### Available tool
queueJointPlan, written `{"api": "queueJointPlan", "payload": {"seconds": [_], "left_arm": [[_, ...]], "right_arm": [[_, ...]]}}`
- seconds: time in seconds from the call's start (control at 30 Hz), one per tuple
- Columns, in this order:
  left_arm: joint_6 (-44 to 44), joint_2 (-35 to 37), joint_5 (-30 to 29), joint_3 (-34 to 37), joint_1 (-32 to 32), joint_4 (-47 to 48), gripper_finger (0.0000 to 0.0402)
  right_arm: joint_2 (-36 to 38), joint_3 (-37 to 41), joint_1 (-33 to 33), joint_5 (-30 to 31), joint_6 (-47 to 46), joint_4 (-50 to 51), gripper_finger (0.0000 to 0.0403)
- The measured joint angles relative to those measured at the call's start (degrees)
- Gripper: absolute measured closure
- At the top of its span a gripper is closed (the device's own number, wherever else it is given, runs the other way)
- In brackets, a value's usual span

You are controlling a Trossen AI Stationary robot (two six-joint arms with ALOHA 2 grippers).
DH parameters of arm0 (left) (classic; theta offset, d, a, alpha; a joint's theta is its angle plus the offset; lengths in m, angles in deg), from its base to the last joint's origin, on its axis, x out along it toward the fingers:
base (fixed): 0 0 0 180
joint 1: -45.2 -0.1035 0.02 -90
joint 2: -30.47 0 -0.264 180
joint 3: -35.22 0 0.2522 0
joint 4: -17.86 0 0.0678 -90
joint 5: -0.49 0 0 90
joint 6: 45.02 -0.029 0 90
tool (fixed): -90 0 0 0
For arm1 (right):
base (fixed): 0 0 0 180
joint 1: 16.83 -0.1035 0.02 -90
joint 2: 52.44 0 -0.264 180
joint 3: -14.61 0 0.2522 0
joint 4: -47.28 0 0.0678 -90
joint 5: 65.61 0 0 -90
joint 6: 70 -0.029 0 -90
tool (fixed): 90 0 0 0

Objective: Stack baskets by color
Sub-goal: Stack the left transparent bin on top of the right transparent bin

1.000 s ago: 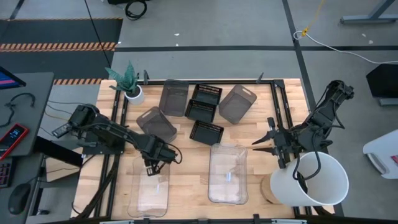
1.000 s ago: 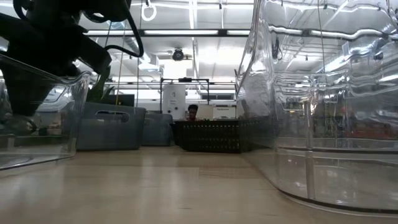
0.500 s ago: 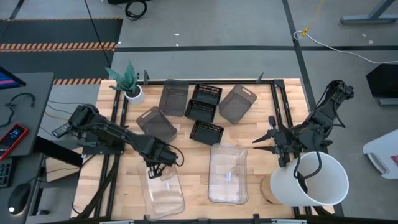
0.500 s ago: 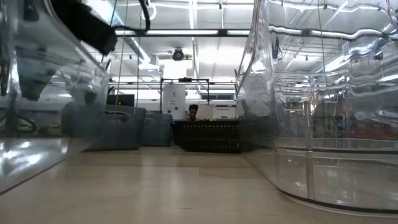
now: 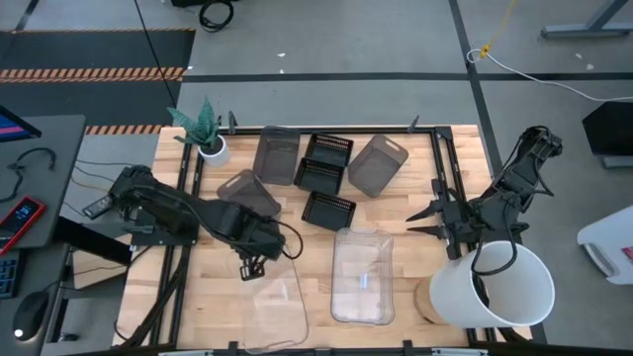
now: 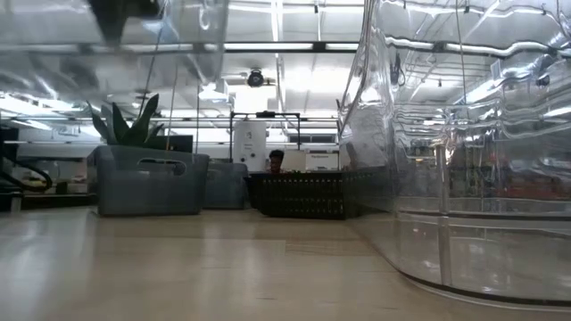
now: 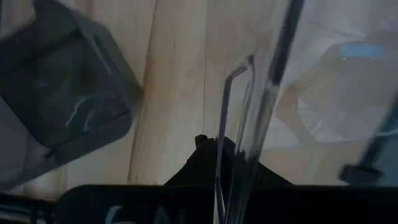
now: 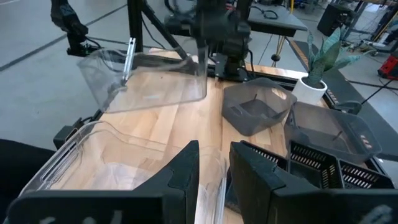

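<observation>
Here the left gripper point(image 5: 249, 265) is clamped shut on the rim of a clear basket point(image 5: 280, 309), holding it tilted above the worktop point(image 5: 396, 222) beside the other clear basket point(image 5: 362, 275). The right gripper point(image 5: 423, 221) hangs part-open, holding nothing, beside the white bucket point(image 5: 504, 287). Smoky grey baskets point(image 5: 377, 164) and black lattice baskets point(image 5: 326, 162) sit empty farther back.

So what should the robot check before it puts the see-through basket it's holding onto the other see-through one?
1. Left gripper shut on the lifted clear plastic basket: ok.
2. Basket off the wooden table: ok.
3. Target clear plastic basket lying on the table looks empty: ok.
4. Lifted basket lined up over target: not ok, beside it.
5. Right gripper out of the way, near the white bucket: ok.
</observation>
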Motion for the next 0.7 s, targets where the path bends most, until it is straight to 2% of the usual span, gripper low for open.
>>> {"api": "queueJointPlan", "payload": {"seconds": [0.17, 0.33, 0.53, 0.7], "left_arm": [[0.1, 0.0, -1.3, -10.1, -1.9, 0.8, 0.0394], [0.6, -0.3, -6.4, -18.5, -4.7, -0.2, 0.0394], [-1.8, -0.9, -8.5, -21.7, -8.7, -8.5, 0.0394], [-6.6, -5.4, -8.2, -25.3, -10.9, -10.7, 0.0394]], "right_arm": [[1.5, 0.0, -0.1, 0.0, -1.4, 1.7, 0.0308], [3.1, 0.0, -0.8, 0.1, -1.5, 3.0, 0.0308], [4.0, 0.0, -1.8, 2.1, -1.5, 3.1, 0.0308], [4.0, 0.0, -2.5, 3.0, -1.5, 3.2, 0.0308]]}}
